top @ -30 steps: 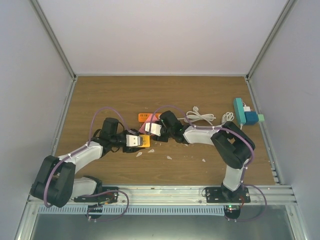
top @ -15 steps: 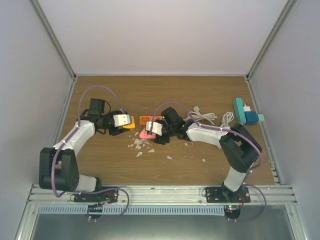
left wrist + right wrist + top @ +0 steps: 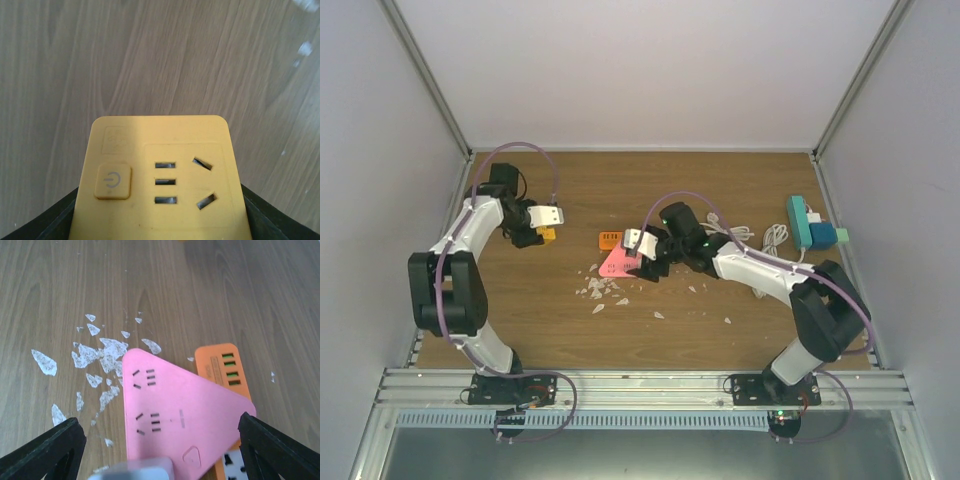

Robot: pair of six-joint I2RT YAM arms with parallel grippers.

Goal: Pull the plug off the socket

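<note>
My left gripper point(image 3: 549, 225) is at the far left, shut on a small yellow socket block point(image 3: 548, 236). In the left wrist view the yellow socket point(image 3: 160, 175) fills the space between my dark fingers point(image 3: 45, 225); its slots are empty. My right gripper point(image 3: 641, 252) is open over a pink triangular socket point(image 3: 616, 263) lying on the table. In the right wrist view the pink socket point(image 3: 175, 410) lies between my spread fingers point(image 3: 47, 450), and a white-grey block point(image 3: 135, 472) shows at its near end. A teal socket point(image 3: 799, 222) with a blue plug point(image 3: 823, 235) stands at the right.
An orange power strip point(image 3: 609, 238) lies behind the pink socket, also in the right wrist view point(image 3: 222, 367). White scraps point(image 3: 600, 290) are scattered in front of it. A coiled white cable point(image 3: 735, 237) lies between my right arm and the teal socket. Enclosure walls stand close on both sides.
My left arm has swung from the middle to the far left, carrying the yellow socket. My right gripper has risen and opened wider, and the pink socket now shows fully.
</note>
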